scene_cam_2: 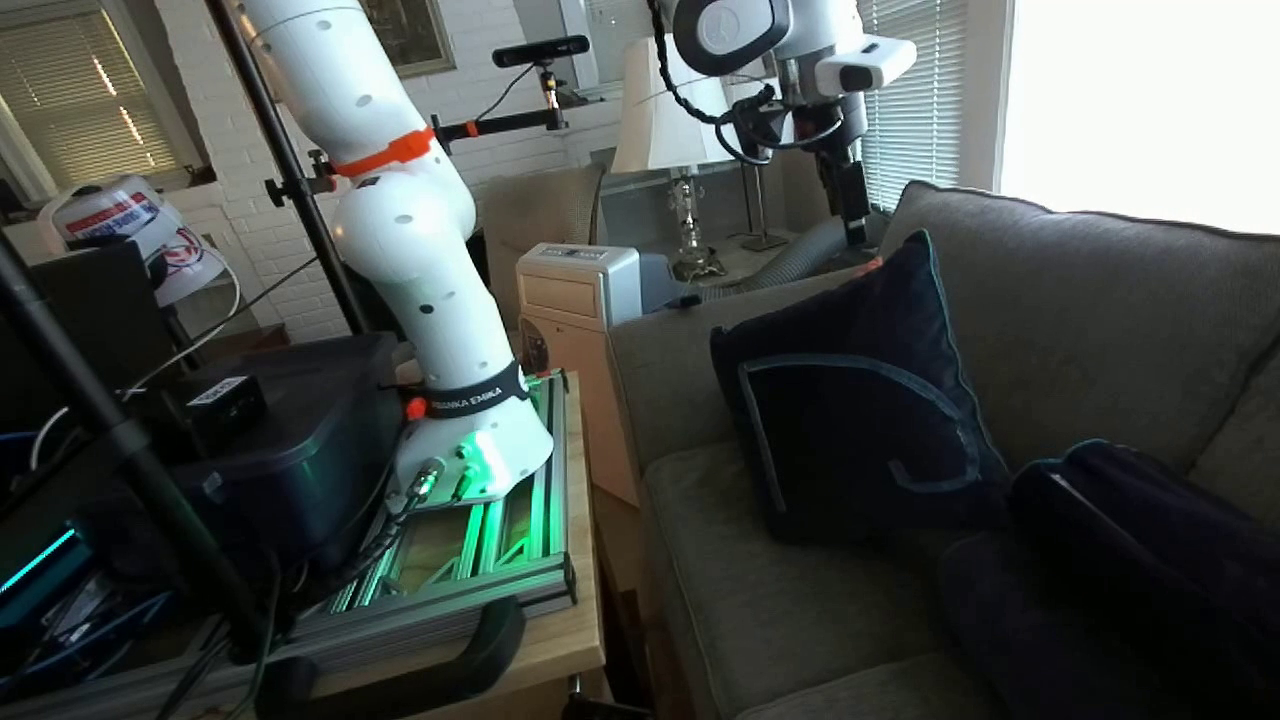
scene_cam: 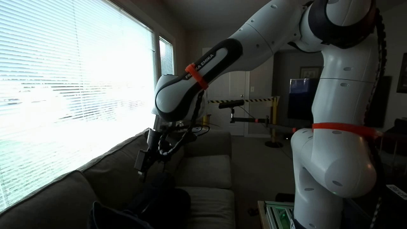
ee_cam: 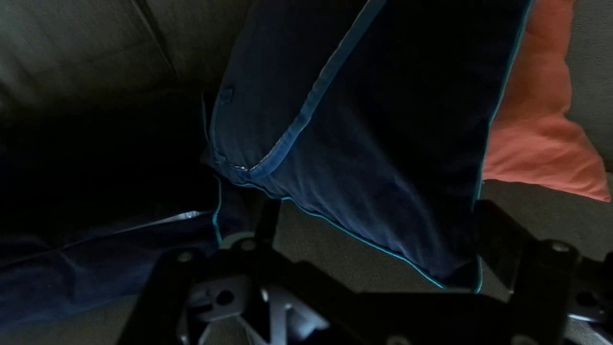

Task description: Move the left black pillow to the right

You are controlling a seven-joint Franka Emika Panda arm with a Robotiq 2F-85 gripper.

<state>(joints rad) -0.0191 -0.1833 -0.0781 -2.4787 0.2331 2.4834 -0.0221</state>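
Note:
The left black pillow, dark navy with blue trim, leans upright near the sofa's arm in an exterior view. It also fills the middle of the wrist view. A second dark pillow lies beside it; it also shows at the wrist view's left. My gripper is above and behind the left pillow's top corner. In the wrist view its fingers are wide apart, with a pillow corner between them; contact cannot be told. In an exterior view, the gripper hangs over merged dark pillows.
A grey sofa with back cushions stands under a bright window. An orange pillow is behind the left pillow. A white lamp, a boxy appliance and a camera on a boom stand around.

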